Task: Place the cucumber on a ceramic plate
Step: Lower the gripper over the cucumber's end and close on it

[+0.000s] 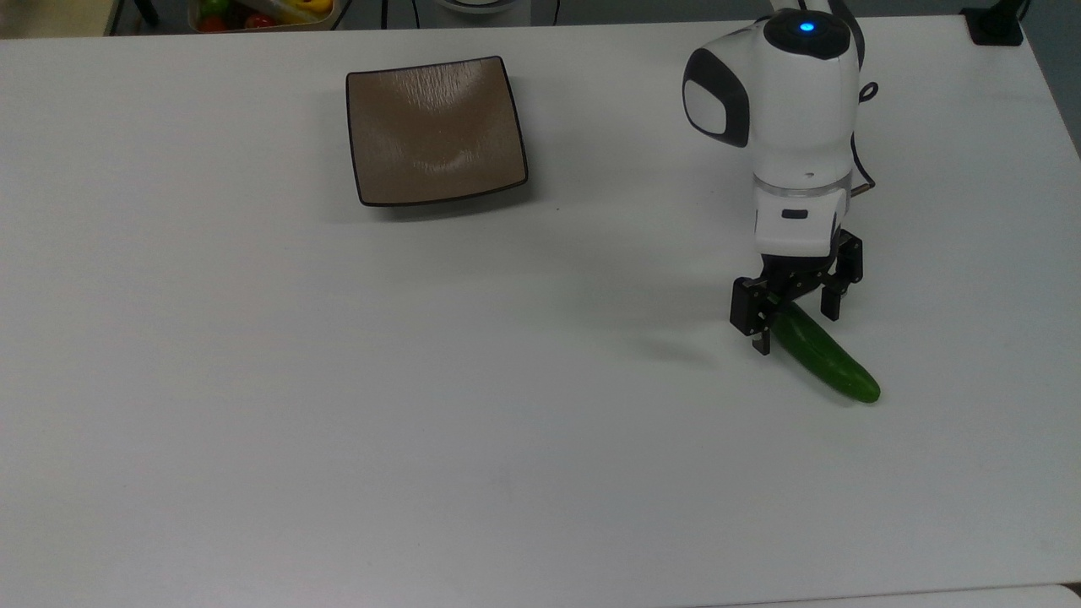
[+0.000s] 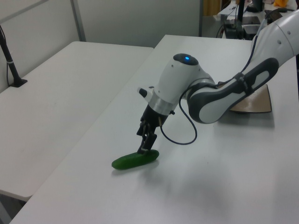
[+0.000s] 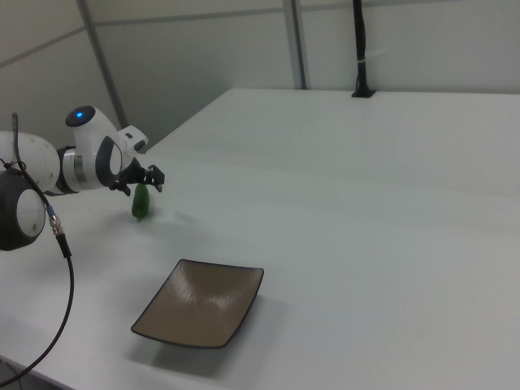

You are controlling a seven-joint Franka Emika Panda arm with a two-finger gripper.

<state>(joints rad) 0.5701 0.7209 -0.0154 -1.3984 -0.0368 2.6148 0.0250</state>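
Cucumber [image 1: 823, 358] lying flat on the white table [image 1: 338, 380], near the top view's right side, slanting from upper left to lower right. Well apart from the plate [image 1: 436, 131], which sits bare toward the top view's upper middle; in the right view, plate [image 3: 201, 303] in the foreground and cucumber [image 3: 141, 203] beyond it. Hand [image 1: 794, 314] lowered over the cucumber's upper-left end, fingers spread wide, one on each side of that end, not yet closed on it. In the left view, hand [image 2: 145, 142] pointing down with fingertips at the cucumber [image 2: 135, 159], at its end nearer the arm. Whether the fingers touch the skin: cannot tell. White arm [image 1: 794, 110] directly above, blue light lit on top. Container of colourful items [image 1: 262, 12] past the table's far edge, at the top view's upper left.
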